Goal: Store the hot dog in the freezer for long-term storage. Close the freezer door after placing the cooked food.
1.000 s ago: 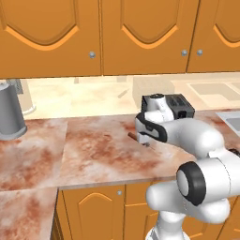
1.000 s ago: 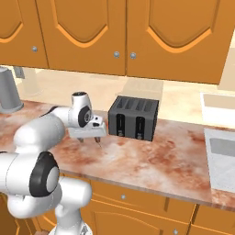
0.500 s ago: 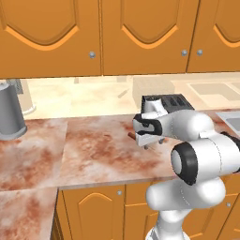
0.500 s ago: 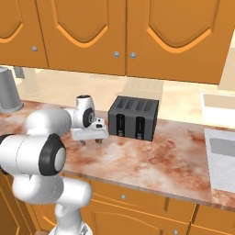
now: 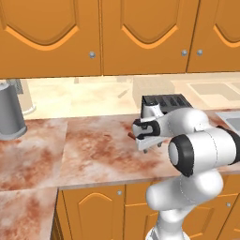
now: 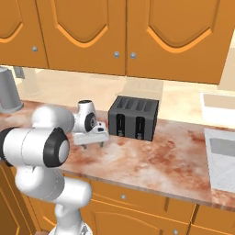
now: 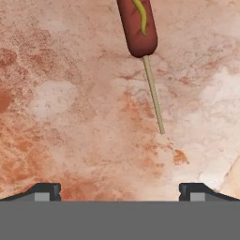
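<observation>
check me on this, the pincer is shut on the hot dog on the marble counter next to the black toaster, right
Not quite. The pincer is open and holds nothing. In the hand view its two fingertips stand wide apart, and the hot dog, on its thin stick, lies free on the marble counter ahead of them. The rest holds: the right base view shows the black toaster on the counter beside the hand.

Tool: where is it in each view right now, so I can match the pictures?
Left base view: tool right of centre, in front of the toaster.
Right base view: tool left of centre, left of the toaster.
Hand view: tool at the bottom, open.
Shared landmark: the marbled counter.
</observation>
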